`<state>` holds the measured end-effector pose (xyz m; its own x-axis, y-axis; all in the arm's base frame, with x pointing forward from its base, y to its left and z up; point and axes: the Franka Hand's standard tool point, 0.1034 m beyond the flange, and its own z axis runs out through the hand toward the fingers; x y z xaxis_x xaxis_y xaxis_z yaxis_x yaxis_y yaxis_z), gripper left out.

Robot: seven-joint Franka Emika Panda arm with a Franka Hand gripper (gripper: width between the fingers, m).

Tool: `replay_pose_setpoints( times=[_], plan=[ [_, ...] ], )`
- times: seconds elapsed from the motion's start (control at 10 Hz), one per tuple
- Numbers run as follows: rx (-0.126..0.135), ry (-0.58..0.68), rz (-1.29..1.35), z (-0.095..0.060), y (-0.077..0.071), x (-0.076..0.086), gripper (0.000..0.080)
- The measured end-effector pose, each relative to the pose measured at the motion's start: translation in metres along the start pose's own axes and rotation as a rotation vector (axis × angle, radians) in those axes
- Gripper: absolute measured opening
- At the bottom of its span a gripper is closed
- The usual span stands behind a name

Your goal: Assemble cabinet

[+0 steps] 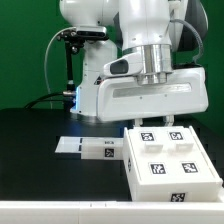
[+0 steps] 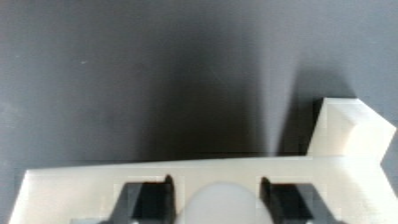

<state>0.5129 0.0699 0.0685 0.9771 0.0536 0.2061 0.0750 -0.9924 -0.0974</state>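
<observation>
The cabinet [image 1: 165,160] is a thick white box body with several black-and-white tags on its top face. It lies on the black table at the exterior view's lower right. My gripper [image 1: 152,124] comes straight down onto its far edge, and that edge hides the fingertips there. In the wrist view the cabinet [image 2: 338,135] shows as a white L-shaped wall. My gripper [image 2: 217,200] has its dark fingers [image 2: 151,197] on either side of a rounded white part of that wall, pressed against it.
The marker board [image 1: 85,147] lies flat on the table just to the exterior view's left of the cabinet. The white robot base [image 1: 95,55] and a dark camera stand [image 1: 68,60] rise behind. The table's light front edge [image 1: 60,210] runs along the bottom.
</observation>
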Motion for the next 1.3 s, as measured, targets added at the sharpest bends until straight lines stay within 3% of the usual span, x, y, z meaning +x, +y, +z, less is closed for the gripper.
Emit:
replay_pose_setpoints(
  times=[0.2,0.3,0.5,0.8,0.9,1.1,1.3],
  plan=[
    [0.018,-0.099,0.034,-0.021,-0.004,0.003,0.022],
    [0.013,-0.125,0.041,-0.03,-0.005,0.009,0.022],
    [0.001,-0.161,0.073,-0.033,-0.01,0.019,0.022],
    [0.0,-0.177,0.076,-0.031,-0.008,0.014,0.0222],
    [0.0,-0.258,0.075,-0.038,-0.006,0.007,0.0222],
    [0.0,-0.351,0.083,-0.059,-0.002,0.018,0.0222],
    [0.001,-0.357,0.086,-0.055,-0.002,0.019,0.0222]
  ],
)
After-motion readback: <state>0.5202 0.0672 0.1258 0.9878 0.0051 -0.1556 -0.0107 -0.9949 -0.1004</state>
